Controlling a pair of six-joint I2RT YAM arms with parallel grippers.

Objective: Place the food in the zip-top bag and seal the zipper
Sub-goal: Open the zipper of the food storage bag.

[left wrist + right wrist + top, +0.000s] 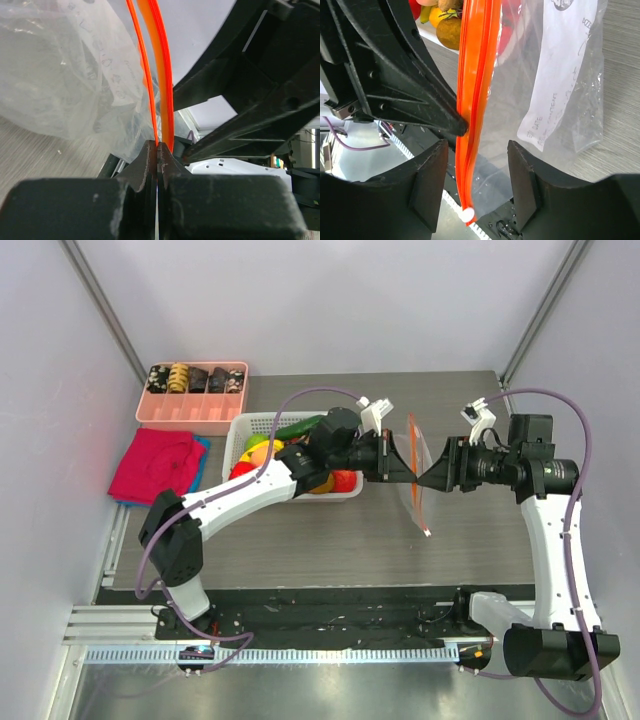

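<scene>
The clear zip-top bag [424, 452] hangs upright over the middle of the table, its orange-red zipper [420, 495] running near to far. My left gripper [405, 468] is shut on the zipper strip [162, 75]; the bag's film [65, 75] hangs below it. My right gripper [427, 478] faces it, open, with its jaws on either side of the strip [475, 75] and the film [555, 75]. A white slider [467, 215] sits at the strip's near end. The food [263, 449] lies in the white basket [245, 424], partly hidden by my left arm.
A pink divided tray [195, 412] with small rolls stands at the back left. A red cloth [155, 465] lies left of the basket. Fruit [451, 31] shows behind the bag in the right wrist view.
</scene>
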